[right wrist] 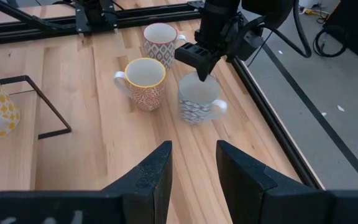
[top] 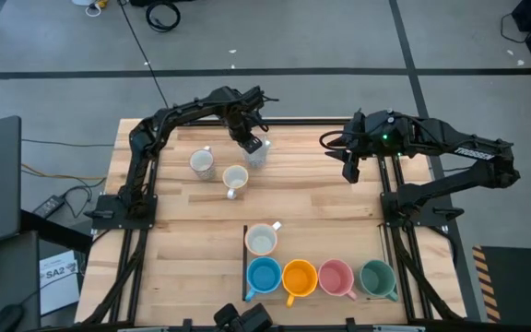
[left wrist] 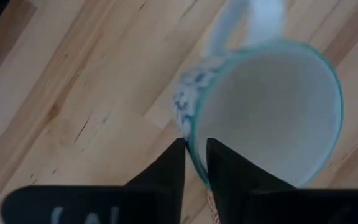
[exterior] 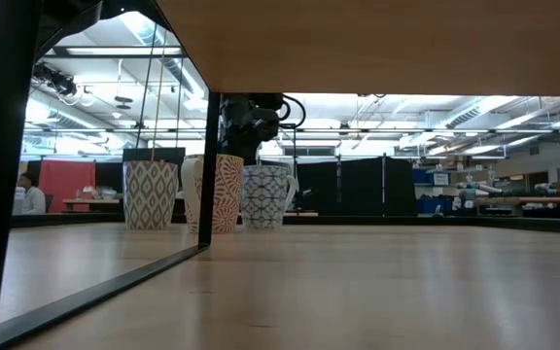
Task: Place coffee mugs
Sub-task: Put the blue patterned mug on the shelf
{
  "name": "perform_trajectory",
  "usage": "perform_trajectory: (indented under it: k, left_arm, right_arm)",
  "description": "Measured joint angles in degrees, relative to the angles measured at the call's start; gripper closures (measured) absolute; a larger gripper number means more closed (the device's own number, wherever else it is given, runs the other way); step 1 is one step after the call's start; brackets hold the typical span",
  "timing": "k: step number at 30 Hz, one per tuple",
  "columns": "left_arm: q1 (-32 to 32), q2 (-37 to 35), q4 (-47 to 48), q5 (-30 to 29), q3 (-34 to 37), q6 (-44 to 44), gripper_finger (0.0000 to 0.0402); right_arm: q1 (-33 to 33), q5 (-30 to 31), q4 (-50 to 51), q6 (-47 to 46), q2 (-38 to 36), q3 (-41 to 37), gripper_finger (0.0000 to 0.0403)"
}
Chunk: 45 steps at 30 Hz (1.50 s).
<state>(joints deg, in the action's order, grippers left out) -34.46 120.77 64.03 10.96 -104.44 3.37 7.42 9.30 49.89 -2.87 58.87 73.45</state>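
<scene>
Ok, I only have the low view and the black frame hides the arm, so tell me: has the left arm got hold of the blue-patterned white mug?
Observer: Yes. The left gripper pinches the rim of the blue-patterned white ceramic mug, one of its fingers inside and one outside.
Operator: Where is the right arm?
Observer: The right gripper hovers open over the table's right side, holding nothing.
Operator: Any mugs lined up?
Observer: Four plain mugs stand in a row along one table edge: blue mug, orange mug, pink mug, green mug.
</scene>
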Motion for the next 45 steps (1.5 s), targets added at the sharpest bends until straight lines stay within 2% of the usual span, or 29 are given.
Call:
perform_trajectory:
  k: [6,17,23,30,37,45]
  left_arm:
    - [0.0,0.0,0.17,0.06,0.0,0.85,0.038]
    - [0.0,-0.26,2.6,0.0,-3.12,2.31,0.0382]
    - [0.36,-0.37,6.27,0.45,-8.92,2.36,0.0382]
    - [1.78,-0.44,11.83,0.88,-18.94,2.8,0.0382]
    - [5.44,-0.48,14.86,0.92,-30.01,8.91,0.0383]
    - [12.63,-2.47,14.68,5.53,-30.43,19.67,0.0383]
  right_arm:
    - [0.0,0.0,0.0,0.02,0.0,0.0,0.0273]
    - [0.0,-0.02,0.0,0.02,0.0,0.0,0.0272]
    - [0.0,-0.02,0.0,1.53,0.0,-0.02,0.0273]
    - [0.02,0.01,-0.47,1.99,0.02,-0.02,0.0273]
    - [0.02,0.04,-0.46,2.01,0.02,-0.02,0.0273]
    - [0.19,0.07,0.56,4.14,0.02,-0.02,0.0273]
